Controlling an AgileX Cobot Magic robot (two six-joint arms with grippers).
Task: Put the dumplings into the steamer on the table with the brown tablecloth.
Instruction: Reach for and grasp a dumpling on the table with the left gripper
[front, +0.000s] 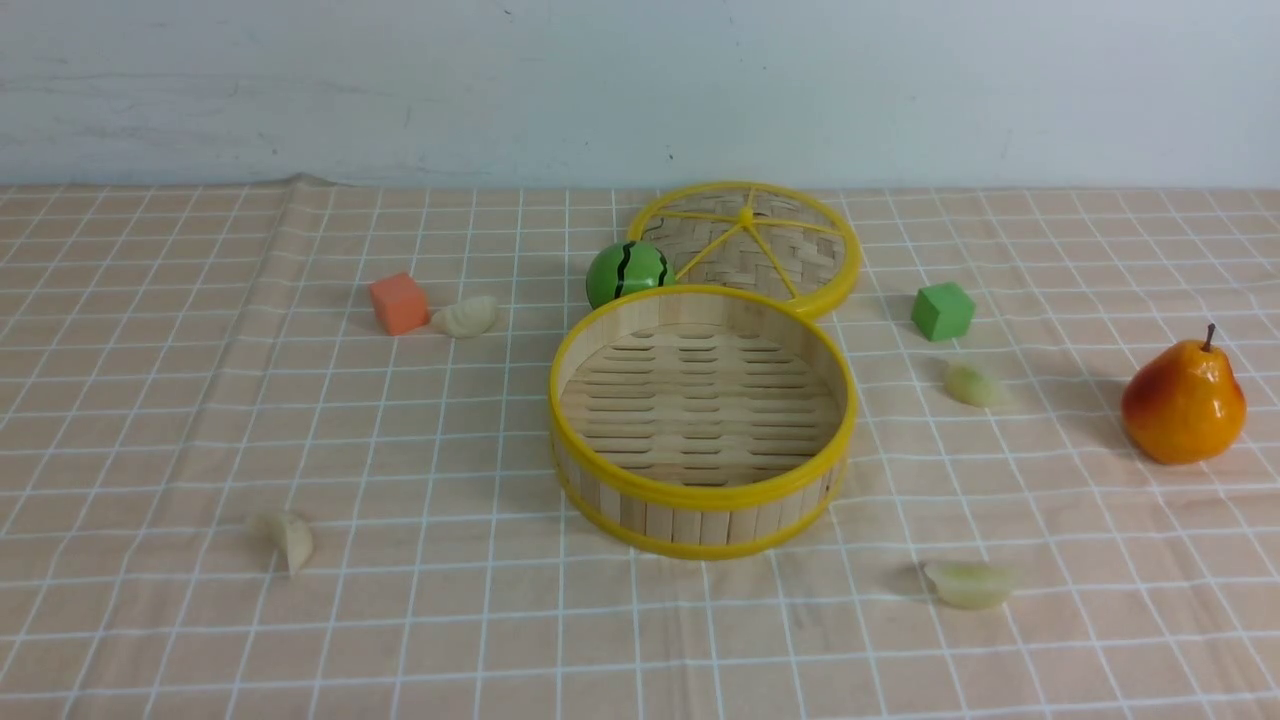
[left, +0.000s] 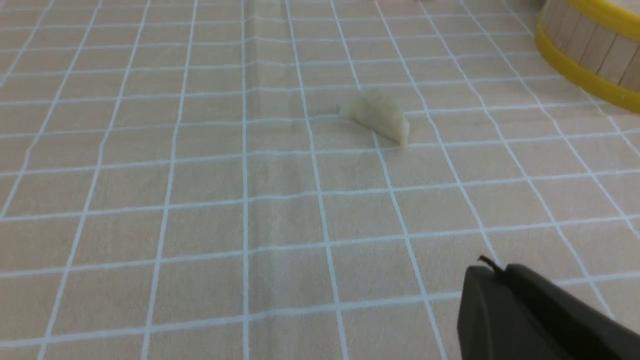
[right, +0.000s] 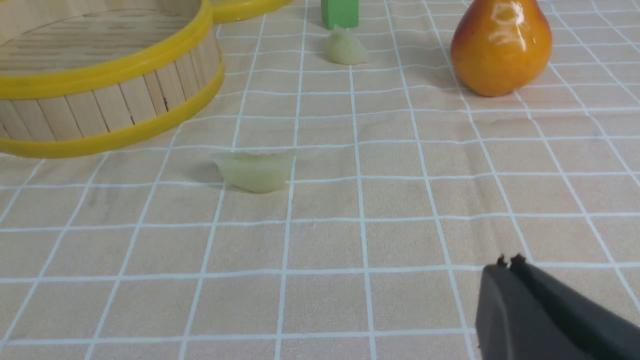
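A brown tablecloth (front: 200, 420) with white grid lines is covering the table (front: 1100, 660) below a pale wall (front: 300, 80). The steamer (front: 700, 490) is sitting mid-table. 4 dumplings are lying around it:

- 10 o'clock dumpling (front: 465, 316)
- 8 o'clock dumpling (front: 290, 540)
- 3 o'clock dumpling (front: 972, 385)
- 5 o'clock dumpling (front: 968, 584)

The left gripper (left: 492, 267), fingers pressed together and holding nothing, is hanging well apart from the 8 o'clock dumpling. The right gripper (right: 510, 262), likewise closed, is hanging well apart from the 5 o'clock dumpling.

Left gripper (left: 492, 280) and right gripper (right: 510, 280) show only edge-cropped dark pieces; spread unreadable. At twelve o'clock from the steamer (front: 700, 515), the lid (front: 790, 255) has its near edge hidden behind the rim.
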